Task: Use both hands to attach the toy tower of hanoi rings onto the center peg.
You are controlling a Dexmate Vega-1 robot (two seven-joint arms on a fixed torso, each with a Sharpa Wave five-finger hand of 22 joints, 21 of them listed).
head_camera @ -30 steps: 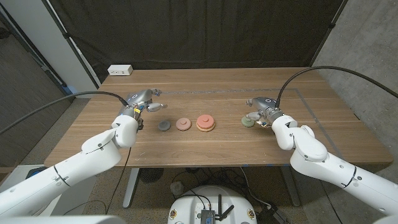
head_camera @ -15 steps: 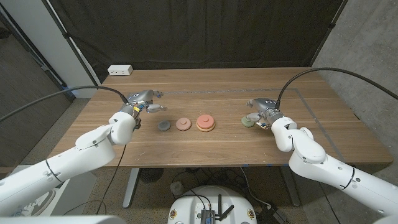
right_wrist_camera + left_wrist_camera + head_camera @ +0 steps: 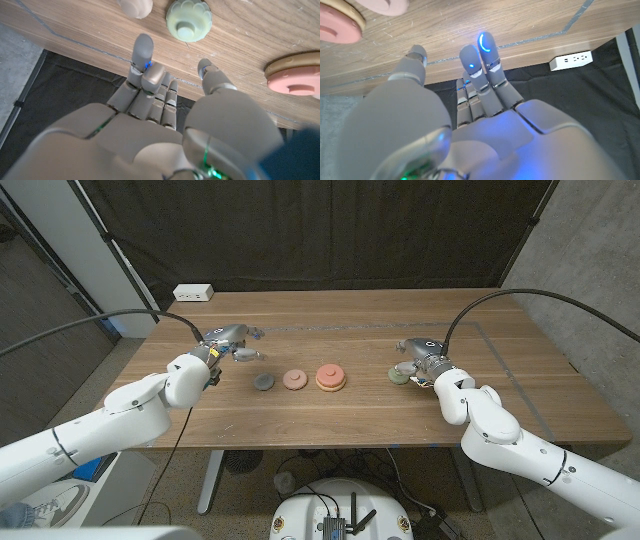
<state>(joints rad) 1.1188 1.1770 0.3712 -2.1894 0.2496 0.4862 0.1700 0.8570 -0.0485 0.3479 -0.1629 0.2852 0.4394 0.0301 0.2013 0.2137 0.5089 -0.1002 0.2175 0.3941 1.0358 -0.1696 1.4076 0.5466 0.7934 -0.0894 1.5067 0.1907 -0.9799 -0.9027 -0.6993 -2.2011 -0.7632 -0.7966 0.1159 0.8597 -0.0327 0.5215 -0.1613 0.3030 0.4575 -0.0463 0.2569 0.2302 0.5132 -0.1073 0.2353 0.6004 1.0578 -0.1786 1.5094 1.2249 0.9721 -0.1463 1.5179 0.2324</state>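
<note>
On the table (image 3: 350,415), three rings sit in a row before me: one (image 3: 263,382) leftmost, another (image 3: 293,379) beside it, the base stack (image 3: 330,377) rightmost. My left hand (image 3: 228,340) lies left of them; a fourth ring (image 3: 399,377) lies just beside my right hand (image 3: 422,355).

Table (image 3: 350,415): brown wood grain. Rings: dark grey ring (image 3: 263,382); pink ring (image 3: 294,379); red ring (image 3: 331,373) on tan base (image 3: 330,385); pale green ring (image 3: 398,377). Power strip (image 3: 193,293): white.

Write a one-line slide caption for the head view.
Both hands, left hand and right hand, flank a row of rings with the pink base centered on the wooden table.
</note>
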